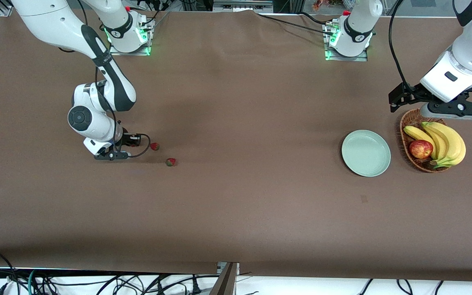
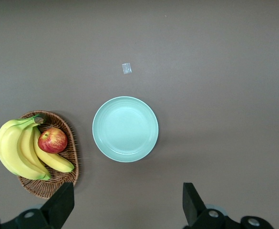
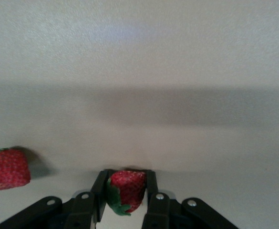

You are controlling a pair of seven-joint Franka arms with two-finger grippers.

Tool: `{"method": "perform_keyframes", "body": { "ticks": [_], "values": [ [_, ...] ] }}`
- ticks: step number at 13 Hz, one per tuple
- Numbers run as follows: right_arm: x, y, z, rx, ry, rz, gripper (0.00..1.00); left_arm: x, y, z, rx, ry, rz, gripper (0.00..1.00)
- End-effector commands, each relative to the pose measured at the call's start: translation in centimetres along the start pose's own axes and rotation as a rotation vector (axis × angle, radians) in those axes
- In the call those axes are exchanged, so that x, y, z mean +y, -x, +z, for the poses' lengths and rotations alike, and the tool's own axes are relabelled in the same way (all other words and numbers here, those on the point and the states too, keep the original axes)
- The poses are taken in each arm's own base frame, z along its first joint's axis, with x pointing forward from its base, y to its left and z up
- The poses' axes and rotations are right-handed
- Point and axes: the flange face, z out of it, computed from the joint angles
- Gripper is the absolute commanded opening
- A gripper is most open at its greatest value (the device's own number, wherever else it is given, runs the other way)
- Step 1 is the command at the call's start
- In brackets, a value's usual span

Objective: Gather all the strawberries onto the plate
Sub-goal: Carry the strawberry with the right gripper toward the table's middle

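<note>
Since berries go to pale mint-green round plate (image 1: pixel 366 153), right gripper (image 3: pixel 126 206) fingers (image 3: pixel 100 191) pinch small red strawberry (image 3: pixel 126 191) between them at table level; second red strawberry (image 3: pixel 6 168) lies just beside fingers; left gripper (image 2: pixel 126 206) waits over plate, fingers spread wide, empty.

Robot lab: bolted arms (image 1: pixel 344 30), cables (image 1: pixel 96 282)

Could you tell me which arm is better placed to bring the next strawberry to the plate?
The right. Its hand is down at the table with its fingers shut on a strawberry, one more lying beside it. The left hand waits open above the empty plate.
</note>
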Motion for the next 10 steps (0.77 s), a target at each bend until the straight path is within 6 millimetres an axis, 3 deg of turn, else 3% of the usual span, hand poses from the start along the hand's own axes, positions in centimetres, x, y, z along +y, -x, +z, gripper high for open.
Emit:
{"method": "perform_keyframes", "body": {
  "ticks": [1, 2, 4, 6, 10],
  "values": [
    [-0.5, -0.3, -3.5, -0.015, -0.002, 0.005, 0.07, -0.1, -0.2, -0.6, -0.006, 0.026, 0.013, 1.0],
    [-0.8, -1.5, -5.3, -0.026, 0.0, 0.008, 0.07, -0.1, -0.2, -0.6, -0.006, 0.026, 0.013, 1.0],
    [-4.3, -3.5, -9.4, -0.037, -0.002, 0.015, 0.07, -0.1, -0.2, -0.5, -0.008, 0.026, 0.013, 1.0],
    [-10.6, -4.5, -11.9, -0.031, 0.006, 0.067, 0.07, -0.1, -0.2, -0.6, -0.006, 0.026, 0.013, 1.0],
    [-26.8, -5.2, -10.9, -0.013, -0.079, 0.258, 0.08, -0.2, -0.2, -0.6, -0.007, 0.026, 0.012, 1.0]
  ]
}}
